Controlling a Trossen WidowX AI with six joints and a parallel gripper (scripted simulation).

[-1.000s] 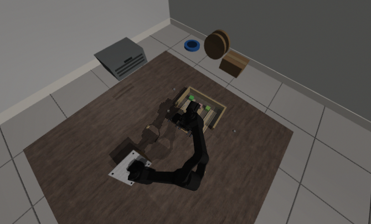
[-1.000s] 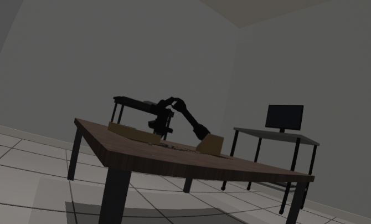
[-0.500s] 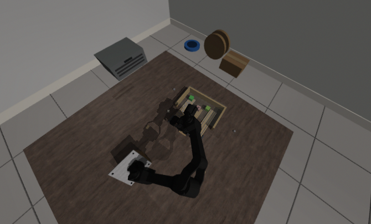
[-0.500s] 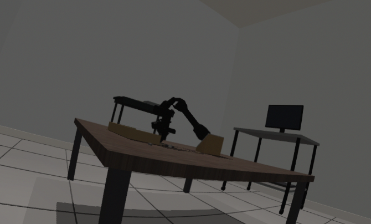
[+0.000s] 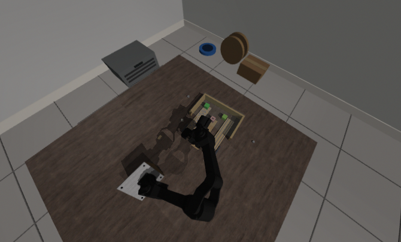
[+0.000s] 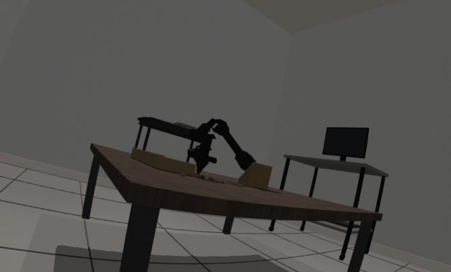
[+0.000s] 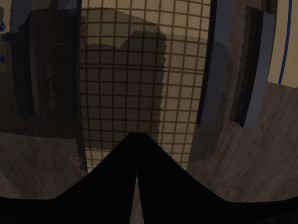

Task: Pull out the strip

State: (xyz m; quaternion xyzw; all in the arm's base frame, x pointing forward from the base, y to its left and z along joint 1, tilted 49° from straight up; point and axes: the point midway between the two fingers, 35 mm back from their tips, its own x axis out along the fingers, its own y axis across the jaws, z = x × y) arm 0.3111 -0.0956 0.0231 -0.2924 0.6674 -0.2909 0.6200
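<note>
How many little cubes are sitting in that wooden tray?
3 show from above: a green cube near the tray's far corner, another green cube further right, and a pink cube between them. The arm may hide more.

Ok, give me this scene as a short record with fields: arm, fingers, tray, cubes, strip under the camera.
arm: black arm reaching from its base plate to the tray
fingers: gripper shut, holding nothing, tips down over a strip
tray: wooden tray on the dark table
cubes: two green cubes and one pink cube in the tray
strip under camera: pale grid-patterned strip
</note>
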